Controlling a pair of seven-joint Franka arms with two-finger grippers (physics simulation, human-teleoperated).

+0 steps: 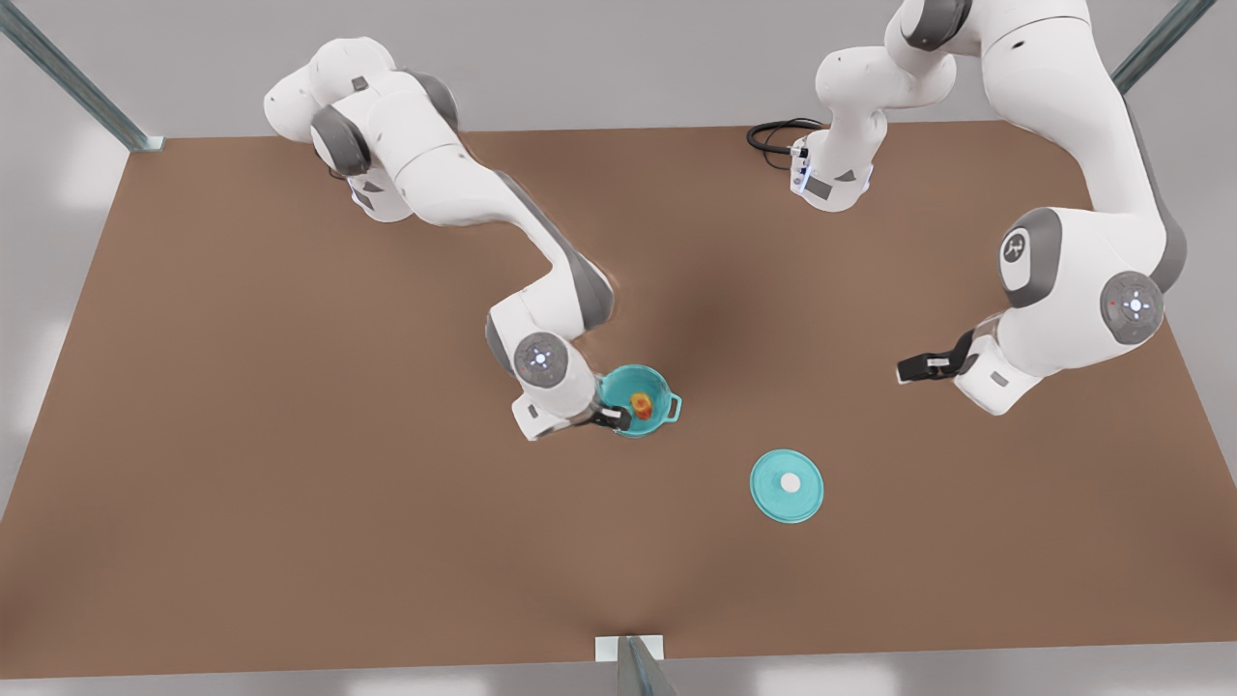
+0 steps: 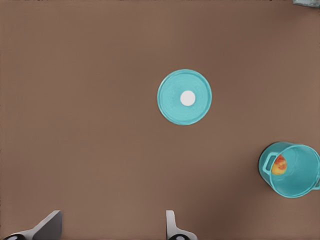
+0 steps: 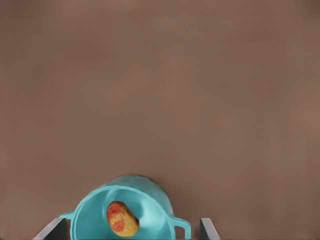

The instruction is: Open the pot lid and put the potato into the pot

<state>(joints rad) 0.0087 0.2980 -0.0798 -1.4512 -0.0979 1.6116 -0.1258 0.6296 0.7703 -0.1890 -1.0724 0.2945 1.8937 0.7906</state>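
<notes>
Over on the front view's left, the right claw (image 1: 618, 419) hangs right at the rim of the pot (image 1: 639, 399), fingers spread with nothing between them; its wrist camera looks straight down into the pot, and the potato (image 3: 122, 219) sits inside on the teal bottom; so the drop looks done to me. The pot lid (image 1: 787, 485) lies flat on the bench (image 1: 290, 483), well apart from the pot toward the front view's right, white knob up. The left claw (image 1: 908, 368) waits high on the front view's right, fingers (image 2: 171, 222) parted and empty, looking down on lid and pot.

Handling guess: the potato looks small, light, firm and roundish, so it could roll or slip; I'd pinch it across the middle; the lid looks stiff and thin, and the knob is the only sensible hold.
</notes>
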